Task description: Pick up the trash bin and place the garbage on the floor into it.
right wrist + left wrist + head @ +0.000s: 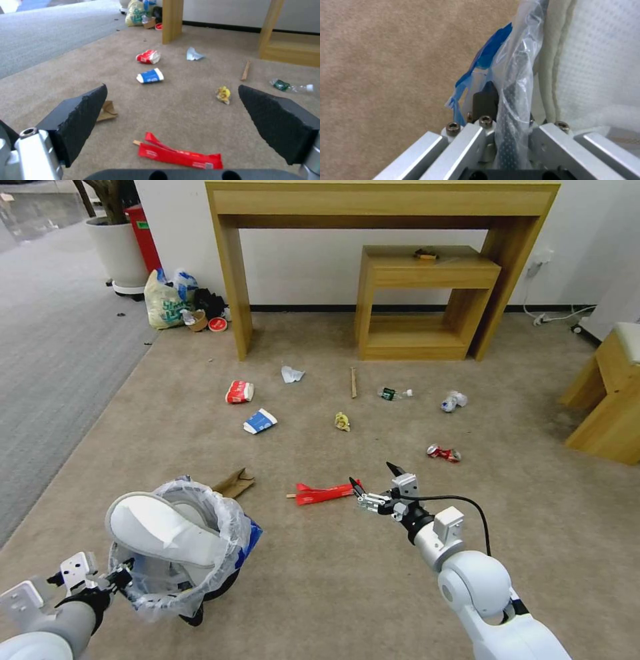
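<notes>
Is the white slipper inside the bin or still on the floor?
Inside. The white fabric slipper sits in the small round black bin's clear bag, poking above its rim.

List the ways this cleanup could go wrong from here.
1. The left gripper pinches only the trash bin at its rim and bag liner, so the hanging bin could slip or tilt.
2. A white slipper sticks out above the rim; it may fall out, or block further garbage.
3. The right gripper, open above the red wrapper, must grasp something flat on the carpet; its fingers may slide over it or scrape the pile.
</notes>
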Available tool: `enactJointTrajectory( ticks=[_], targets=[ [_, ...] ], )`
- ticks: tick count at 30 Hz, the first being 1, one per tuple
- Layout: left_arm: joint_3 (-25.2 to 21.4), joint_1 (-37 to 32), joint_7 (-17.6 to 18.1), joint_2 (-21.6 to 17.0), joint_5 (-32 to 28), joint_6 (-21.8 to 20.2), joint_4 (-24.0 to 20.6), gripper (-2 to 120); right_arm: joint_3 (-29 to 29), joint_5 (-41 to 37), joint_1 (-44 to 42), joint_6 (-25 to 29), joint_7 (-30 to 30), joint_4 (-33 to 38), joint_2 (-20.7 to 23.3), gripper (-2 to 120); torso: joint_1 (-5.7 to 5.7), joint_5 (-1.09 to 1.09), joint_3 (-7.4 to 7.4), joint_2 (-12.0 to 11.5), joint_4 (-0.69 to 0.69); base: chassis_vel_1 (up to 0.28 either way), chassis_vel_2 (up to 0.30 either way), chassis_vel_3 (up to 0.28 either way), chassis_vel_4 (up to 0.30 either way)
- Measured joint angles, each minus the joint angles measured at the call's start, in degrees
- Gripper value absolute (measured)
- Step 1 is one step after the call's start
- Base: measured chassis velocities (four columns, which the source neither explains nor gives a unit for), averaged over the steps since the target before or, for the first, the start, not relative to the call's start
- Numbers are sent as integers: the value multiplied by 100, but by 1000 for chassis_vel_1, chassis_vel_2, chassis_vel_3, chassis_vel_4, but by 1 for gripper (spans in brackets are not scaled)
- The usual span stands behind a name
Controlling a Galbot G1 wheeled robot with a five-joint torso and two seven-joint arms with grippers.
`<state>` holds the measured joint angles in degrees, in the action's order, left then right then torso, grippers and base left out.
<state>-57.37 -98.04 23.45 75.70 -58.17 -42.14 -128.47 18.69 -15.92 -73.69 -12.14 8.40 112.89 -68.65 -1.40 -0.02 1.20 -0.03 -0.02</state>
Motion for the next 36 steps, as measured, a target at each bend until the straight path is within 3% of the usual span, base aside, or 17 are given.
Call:
enactJointTrajectory(
  ticks=[36],
  targets=[
    [41, 69, -32, -6, -7, 0, 99, 0, 44, -116, 24, -21, -62, -180, -101, 100, 0, 1, 0, 0, 1, 134, 131, -132, -135]
  ],
)
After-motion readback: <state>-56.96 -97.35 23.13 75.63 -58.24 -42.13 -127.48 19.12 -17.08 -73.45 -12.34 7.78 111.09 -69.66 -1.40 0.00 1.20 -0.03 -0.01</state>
